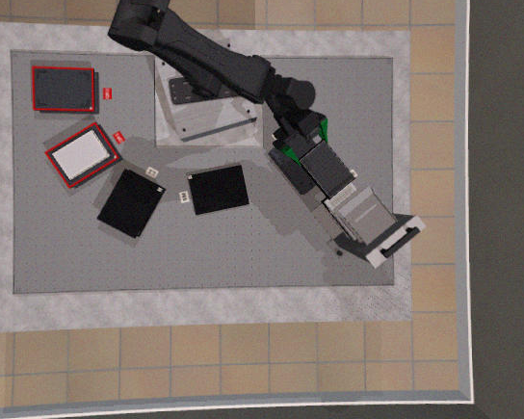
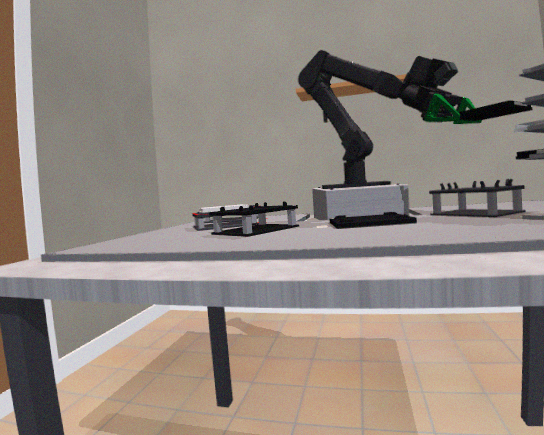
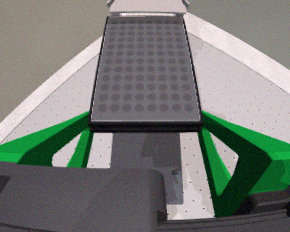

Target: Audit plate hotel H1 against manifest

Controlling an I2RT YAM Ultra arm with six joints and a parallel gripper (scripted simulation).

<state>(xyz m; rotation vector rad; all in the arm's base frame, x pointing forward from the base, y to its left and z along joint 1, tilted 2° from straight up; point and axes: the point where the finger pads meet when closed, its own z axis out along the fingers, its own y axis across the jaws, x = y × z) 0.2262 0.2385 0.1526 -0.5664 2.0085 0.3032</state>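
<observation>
My gripper is shut on a dark 96-well plate at its near end, with a green finger on each long side. In the overhead view the plate hangs level in the air just in front of the plate hotel H1. In the side view the gripper holds the plate at about the height of the upper shelves, short of them. A light plate edge shows at the hotel's front. The held plate's label cannot be read.
Two red-framed quarantine nests stand at the left: one looks dark inside, the other holds a white plate. Two black nests stand mid-table. A raised nest stands below the hotel front. The arm's base is at the back.
</observation>
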